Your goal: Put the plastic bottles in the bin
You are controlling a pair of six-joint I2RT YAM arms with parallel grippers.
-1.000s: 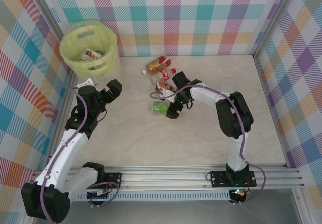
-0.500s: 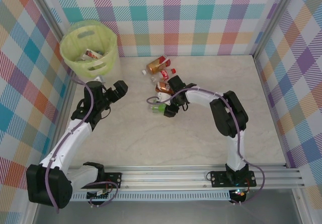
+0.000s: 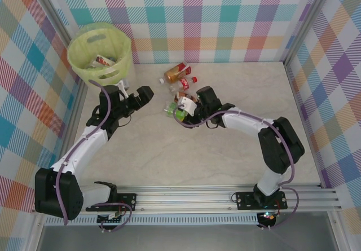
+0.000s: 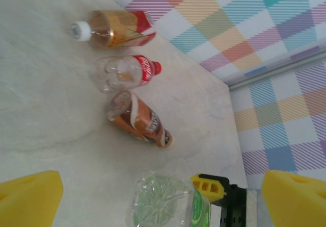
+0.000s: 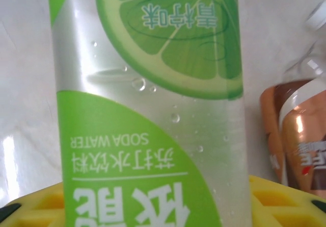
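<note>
The yellow-green bin (image 3: 98, 51) stands at the back left with some bottles (image 3: 105, 61) inside. Three plastic bottles lie on the table behind the grippers: an amber one (image 3: 176, 71) (image 4: 114, 29), a red-labelled one (image 3: 186, 83) (image 4: 127, 71) and a brown one (image 3: 184, 97) (image 4: 140, 120). My right gripper (image 3: 181, 111) (image 5: 153, 211) is shut on a green-labelled soda bottle (image 3: 174, 110) (image 5: 147, 109) (image 4: 168, 204), whose body sits between the yellow fingers (image 5: 280, 201). My left gripper (image 3: 145, 96) is open just left of that bottle, its fingers (image 4: 28, 199) wide apart.
Checked walls close off the back and both sides, with metal posts at the corners. The brown bottle (image 5: 295, 135) lies close to the right of the held one. Bare tabletop (image 3: 169, 155) stretches toward the near rail.
My right gripper has closed on the green-labelled bottle and carried it a little back and left. My left arm has swung right from beside the bin toward the bottles.
</note>
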